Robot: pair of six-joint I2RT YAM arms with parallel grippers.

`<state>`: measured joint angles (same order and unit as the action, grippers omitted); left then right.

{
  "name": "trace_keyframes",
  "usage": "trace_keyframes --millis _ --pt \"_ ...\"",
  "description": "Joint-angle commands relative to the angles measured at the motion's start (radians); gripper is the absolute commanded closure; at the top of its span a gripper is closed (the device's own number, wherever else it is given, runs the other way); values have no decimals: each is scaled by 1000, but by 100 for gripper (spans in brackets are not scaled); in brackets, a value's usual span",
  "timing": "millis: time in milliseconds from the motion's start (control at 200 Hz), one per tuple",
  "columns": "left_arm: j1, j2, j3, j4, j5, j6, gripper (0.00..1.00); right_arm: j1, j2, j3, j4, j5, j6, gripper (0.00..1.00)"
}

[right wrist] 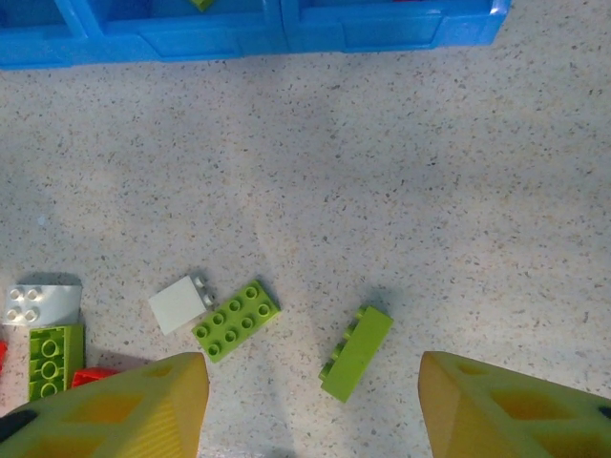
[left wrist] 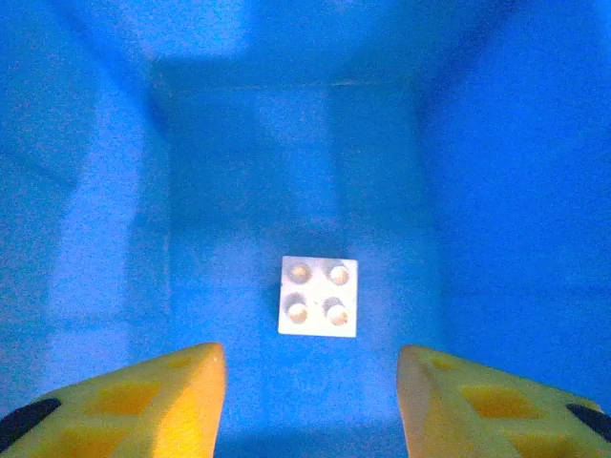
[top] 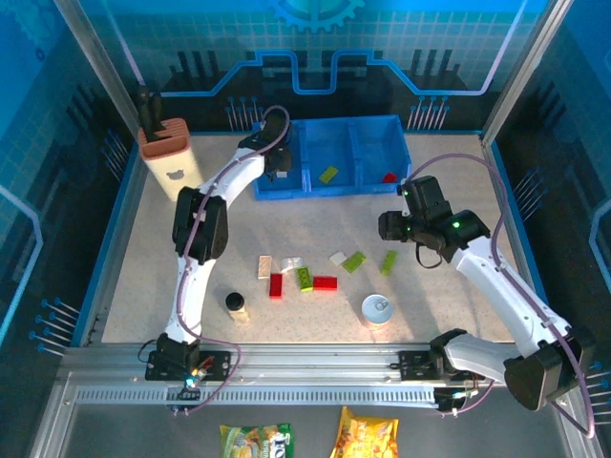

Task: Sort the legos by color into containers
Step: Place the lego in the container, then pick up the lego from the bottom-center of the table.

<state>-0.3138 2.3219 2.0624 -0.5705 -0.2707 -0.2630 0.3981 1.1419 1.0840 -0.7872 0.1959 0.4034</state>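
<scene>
The right gripper (right wrist: 307, 372) hung wide open over a lime green brick (right wrist: 356, 353) lying on its side on the table (right wrist: 430, 191), at lower centre. Light, stiff and slick, it probably wanted pinching across its long flat sides. The left gripper (left wrist: 310, 382), equally wide, hung over a white brick (left wrist: 319, 297) inside the blue bin (left wrist: 506, 191).

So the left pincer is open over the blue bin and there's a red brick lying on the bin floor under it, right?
Almost. The brick is white, not red: the left wrist view shows a white four-stud brick lying flat on the floor of the blue bin. The left pincer is indeed open above it.
</scene>
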Motion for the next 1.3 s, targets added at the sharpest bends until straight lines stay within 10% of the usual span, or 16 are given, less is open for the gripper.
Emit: trace_keyframes --millis 0,660,1296 --pt "-13 -100 -49 -23 50 18 48 0 15 -18 57 -30 23 39" --pt "-35 -526 -401 -214 270 6 47 78 116 -19 89 -61 -4 39" --pt "-16 -772 -703 -177 253 146 45 235 314 33 59 -65 -31 40"
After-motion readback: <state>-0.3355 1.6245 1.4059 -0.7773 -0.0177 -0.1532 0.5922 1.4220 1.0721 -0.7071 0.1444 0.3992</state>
